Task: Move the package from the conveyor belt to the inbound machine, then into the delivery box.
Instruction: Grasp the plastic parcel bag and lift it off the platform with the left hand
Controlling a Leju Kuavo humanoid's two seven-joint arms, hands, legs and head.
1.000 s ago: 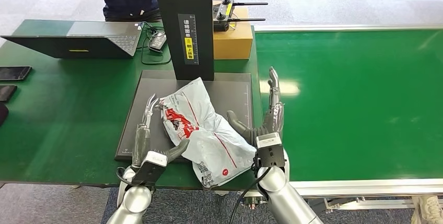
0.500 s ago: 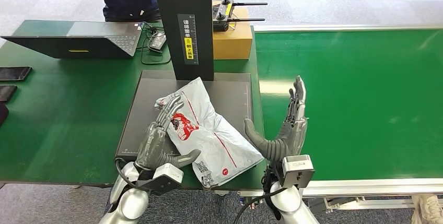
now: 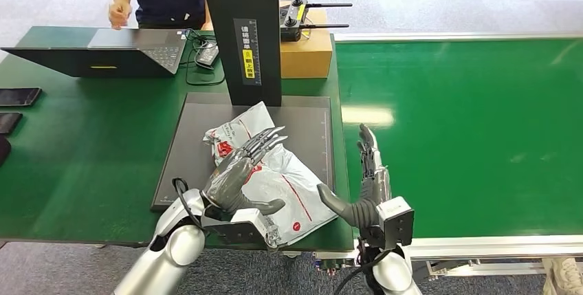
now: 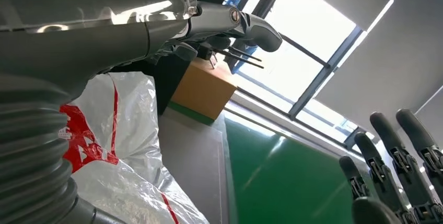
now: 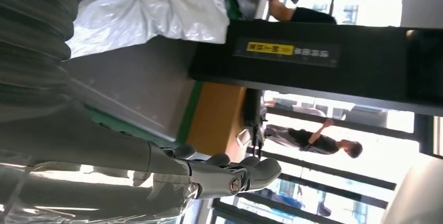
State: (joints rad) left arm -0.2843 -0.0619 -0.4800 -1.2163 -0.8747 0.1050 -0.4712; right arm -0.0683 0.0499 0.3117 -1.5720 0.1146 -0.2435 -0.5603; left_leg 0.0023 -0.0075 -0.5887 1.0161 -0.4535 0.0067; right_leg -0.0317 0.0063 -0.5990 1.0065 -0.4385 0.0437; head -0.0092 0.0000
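On the dark grey platform point(image 3: 206, 119) of the inbound machine lies the package point(image 3: 289, 185), a crumpled white plastic mailer with red printing, its near end hanging past the platform's front edge. My left robot hand point(image 3: 240, 171) hovers over the package's middle, fingers spread and reaching forward, thumb out to the side (whether it touches the plastic I cannot tell). My right robot hand point(image 3: 364, 185) stands upright just beside the package's right end, fingers straight and apart, thumb pointing toward the bag, holding nothing. Behind the platform rises the machine's black column point(image 3: 240, 30), with a cardboard box point(image 3: 306, 54) beside it. To the right stretches the green conveyor belt point(image 3: 467, 130).
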